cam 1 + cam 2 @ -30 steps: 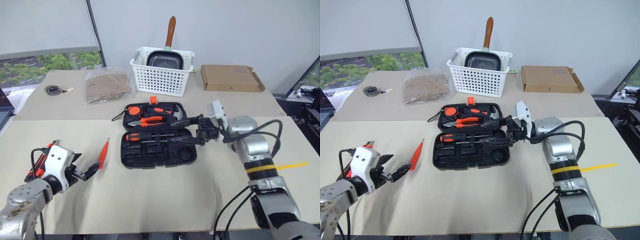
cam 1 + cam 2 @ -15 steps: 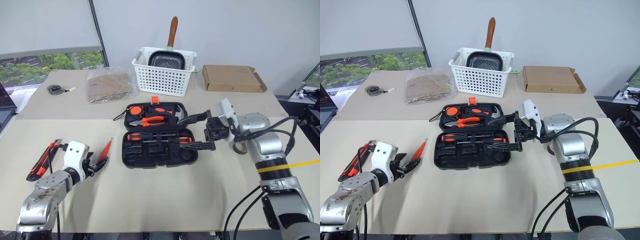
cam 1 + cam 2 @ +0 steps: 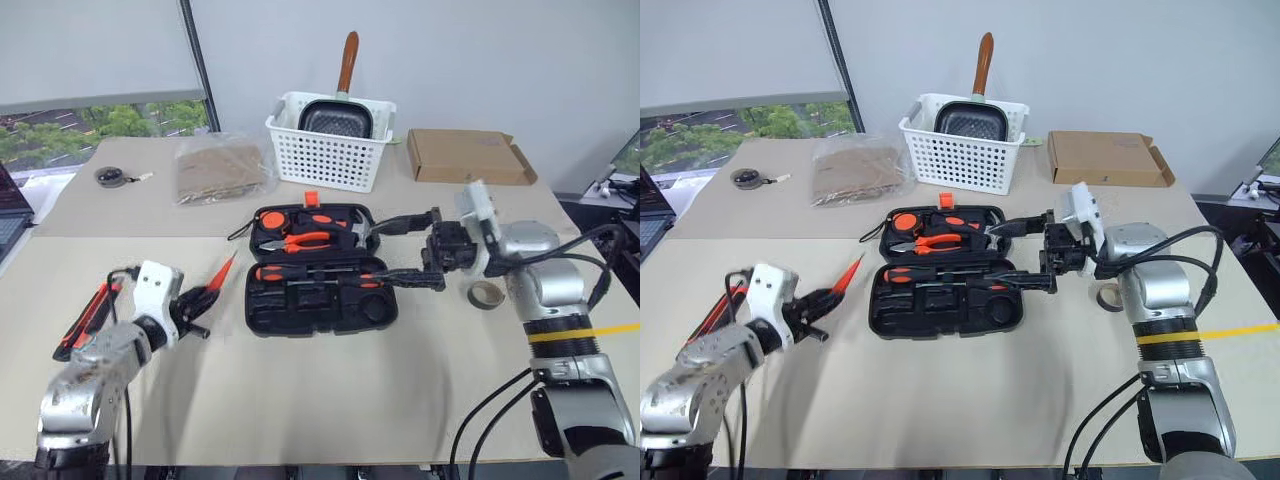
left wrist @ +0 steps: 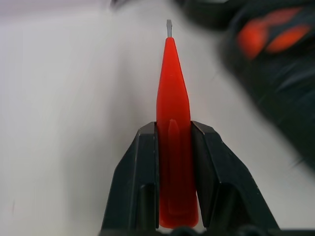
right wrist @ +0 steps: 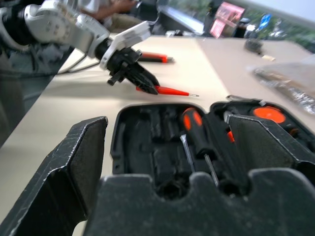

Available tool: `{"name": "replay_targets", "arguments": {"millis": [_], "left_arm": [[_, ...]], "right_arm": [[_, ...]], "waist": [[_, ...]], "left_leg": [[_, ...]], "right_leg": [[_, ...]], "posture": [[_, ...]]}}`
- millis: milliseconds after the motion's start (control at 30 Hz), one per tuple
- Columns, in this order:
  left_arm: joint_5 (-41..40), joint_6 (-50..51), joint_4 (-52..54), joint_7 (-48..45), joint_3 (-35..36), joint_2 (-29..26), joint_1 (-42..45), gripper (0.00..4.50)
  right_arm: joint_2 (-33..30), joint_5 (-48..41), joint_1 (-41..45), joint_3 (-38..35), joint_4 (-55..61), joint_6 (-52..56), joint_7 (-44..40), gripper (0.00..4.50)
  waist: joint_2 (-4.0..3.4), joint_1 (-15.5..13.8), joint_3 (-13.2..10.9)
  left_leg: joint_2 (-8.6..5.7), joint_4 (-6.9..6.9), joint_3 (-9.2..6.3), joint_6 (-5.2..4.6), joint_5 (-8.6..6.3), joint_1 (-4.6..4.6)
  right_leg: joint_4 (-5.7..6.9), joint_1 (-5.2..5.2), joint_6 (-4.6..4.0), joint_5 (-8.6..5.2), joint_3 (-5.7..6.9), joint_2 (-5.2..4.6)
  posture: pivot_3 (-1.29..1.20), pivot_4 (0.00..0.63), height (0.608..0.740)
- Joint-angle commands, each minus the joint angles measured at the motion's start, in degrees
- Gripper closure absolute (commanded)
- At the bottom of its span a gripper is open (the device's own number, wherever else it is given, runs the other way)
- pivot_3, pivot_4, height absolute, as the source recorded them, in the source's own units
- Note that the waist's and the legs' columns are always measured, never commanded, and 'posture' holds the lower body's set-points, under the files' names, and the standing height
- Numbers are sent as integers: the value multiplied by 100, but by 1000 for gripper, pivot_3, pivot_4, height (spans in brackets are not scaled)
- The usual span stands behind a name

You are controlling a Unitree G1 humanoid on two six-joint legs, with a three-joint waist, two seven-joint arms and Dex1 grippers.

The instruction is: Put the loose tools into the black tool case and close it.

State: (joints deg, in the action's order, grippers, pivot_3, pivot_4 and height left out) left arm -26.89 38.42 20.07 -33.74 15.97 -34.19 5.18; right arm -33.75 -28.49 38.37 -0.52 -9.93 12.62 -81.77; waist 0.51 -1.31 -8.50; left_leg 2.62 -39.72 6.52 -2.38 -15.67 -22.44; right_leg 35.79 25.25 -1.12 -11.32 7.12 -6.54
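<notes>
The black tool case [image 3: 372, 312] lies open mid-table, with pliers, a hammer and two black-and-orange screwdrivers [image 3: 318, 272] in its slots. To its left, my left gripper [image 3: 200, 298] is shut on the thin orange screwdriver [image 3: 222, 270] and holds it off the table, tip toward the case. The left wrist view shows that screwdriver [image 4: 172, 113] clamped between both fingers. An orange-and-black utility knife [image 3: 84, 320] lies at the far left. My right gripper [image 3: 372, 252] hovers open over the case's right side. A grey tape roll [image 3: 487, 294] rests right of the case.
A white lattice basket [image 3: 325, 155] holding a pan stands behind the case. A brown cardboard box [image 3: 468, 157] sits back right, a plastic-wrapped brown packet [image 3: 213, 168] back left, and a small round object [image 3: 108, 178] beside it.
My left gripper has shut on the orange screwdriver and moved it toward the case. My right arm drew back to the right, uncovering the tape roll.
</notes>
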Motion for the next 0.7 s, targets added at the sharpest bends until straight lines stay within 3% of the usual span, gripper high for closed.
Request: {"name": "replay_targets", "arguments": {"millis": [33,167,333,500,700], "left_arm": [[-274,-769,31,-1220,-133,-432,505,4022],[-54,-1329,-635,-2363,-857,-790,1023,4022],[990,-2621,-2006,-3550,-2085,-1102,1882,4022],[1657,-3592,-3424,-4094,-2728,-901,2756,4022],[2013,-4185,-4298,-4457,-3017,-643,3247,4022]], "right_arm": [[-227,-144,-310,-354,290,-52,102,0],[-315,-106,-555,-464,460,-76,273,0],[-479,-16,-939,-531,771,-144,435,0],[-647,33,-1345,-622,1116,-197,657,0],[-723,-70,-1625,-760,1422,-137,887,0]], "waist": [[0,-9,0],[-8,18,-3],[-7,56,-5],[-3,54,-7],[0,59,-9]], "left_leg": [[0,2,4,-2,-1,4],[-6,1,16,-30,2,3],[-8,3,19,-53,16,3],[-7,1,19,-55,16,-1],[-8,0,25,-65,10,-2]], "right_leg": [[-2,-1,1,0,-5,-1],[-6,-2,3,-1,-9,0],[-6,-1,7,-5,-5,14],[-7,0,8,-6,-7,15],[-7,2,13,-8,-9,13]], "posture": [[0,150,700],[0,150,700],[0,150,700],[0,150,700],[0,150,700]]}}
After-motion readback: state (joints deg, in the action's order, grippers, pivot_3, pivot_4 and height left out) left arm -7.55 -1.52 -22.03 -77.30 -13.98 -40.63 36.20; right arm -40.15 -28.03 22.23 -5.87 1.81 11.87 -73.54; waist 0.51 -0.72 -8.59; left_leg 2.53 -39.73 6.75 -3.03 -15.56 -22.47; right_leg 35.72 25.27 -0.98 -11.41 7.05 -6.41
